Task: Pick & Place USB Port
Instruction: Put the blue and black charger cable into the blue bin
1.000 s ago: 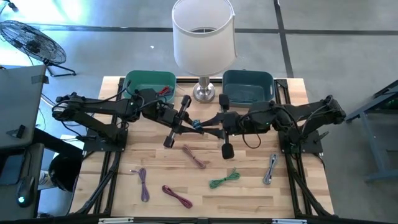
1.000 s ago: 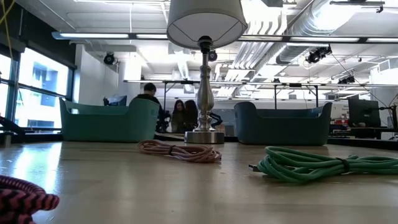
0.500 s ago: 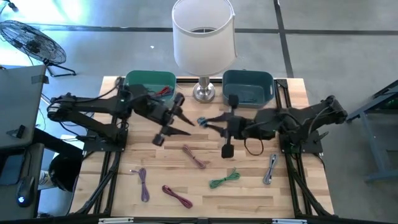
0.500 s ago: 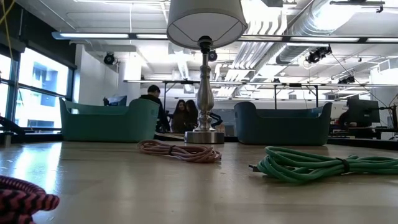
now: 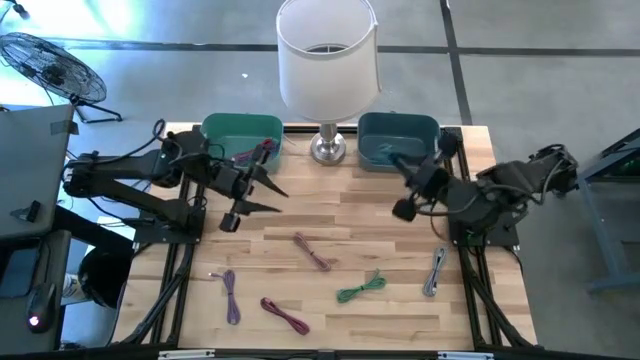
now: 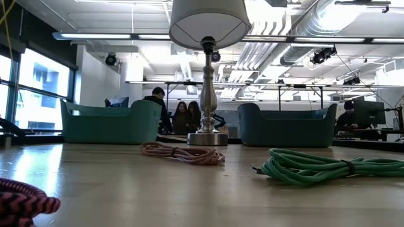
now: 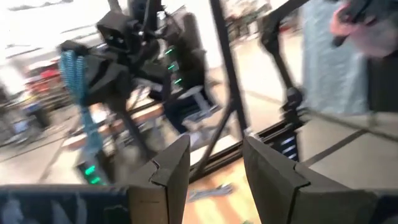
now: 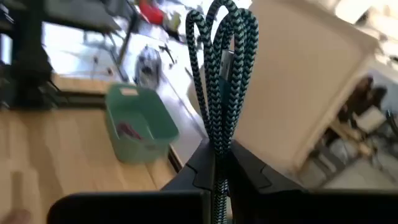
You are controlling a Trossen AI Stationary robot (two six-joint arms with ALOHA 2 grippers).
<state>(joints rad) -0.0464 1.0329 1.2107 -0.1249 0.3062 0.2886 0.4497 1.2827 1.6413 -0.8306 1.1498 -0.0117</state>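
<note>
Partway through, I'd say. The right claw [image 8: 217, 163] is clamped on a teal-and-black braided cable [image 8: 221, 74], with the loops sticking up past the fingers, and it's up over the blue bin [image 5: 398, 139] at the table's back edge, right of the lamp [image 5: 327, 60]. So this one looks about to be dropped in. The green bin [image 5: 240, 138] on the back-left already has a red cable in it. Still left on the table [image 5: 330, 225]: the pink cable [image 5: 313, 251] mid-table, the green cable [image 5: 361, 288], grey cable [image 5: 435, 271], purple cable [image 5: 229, 296] and a red-pink cable [image 5: 284, 315] toward the front edge.

Versus a second ago: both claws were together mid-table on the cable. Now the left claw [image 7: 214, 168] has let go, fingers apart and empty, and has pulled back toward the green bin.
</note>
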